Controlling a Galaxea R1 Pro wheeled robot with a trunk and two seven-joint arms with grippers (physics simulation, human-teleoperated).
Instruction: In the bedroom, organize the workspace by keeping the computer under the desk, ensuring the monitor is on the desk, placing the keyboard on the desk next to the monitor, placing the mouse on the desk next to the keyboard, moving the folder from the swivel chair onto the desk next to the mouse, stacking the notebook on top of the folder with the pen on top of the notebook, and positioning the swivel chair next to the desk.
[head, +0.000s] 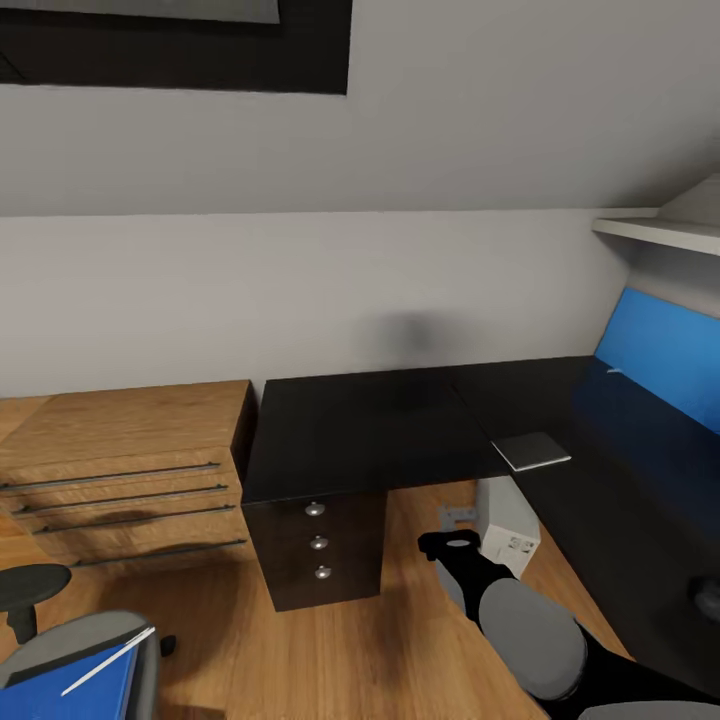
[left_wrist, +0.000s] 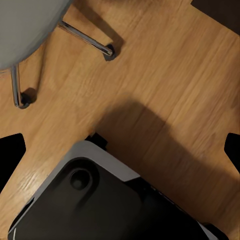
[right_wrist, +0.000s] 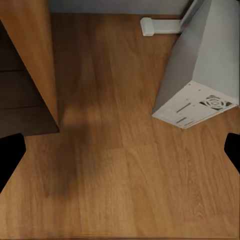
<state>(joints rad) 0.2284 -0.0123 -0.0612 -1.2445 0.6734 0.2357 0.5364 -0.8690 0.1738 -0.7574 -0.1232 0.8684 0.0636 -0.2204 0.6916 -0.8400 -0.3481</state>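
Robot is facing the desk worktop (head: 380, 430) with the computer (head: 508, 525) already under it, both grippers looking spread and empty, folder (head: 70, 690) and pen (head: 108, 661) waiting on the swivel chair (head: 95, 632), so fetching the folder is probably coming next.

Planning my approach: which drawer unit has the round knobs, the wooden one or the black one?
The black drawer unit under the desk has three round silver knobs; the wooden dresser beside it has long bar handles.

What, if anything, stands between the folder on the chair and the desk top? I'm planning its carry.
Nothing visible does: just wood floor lies between the swivel chair and the desk. A thin white pen lies on the folder and could slide off.
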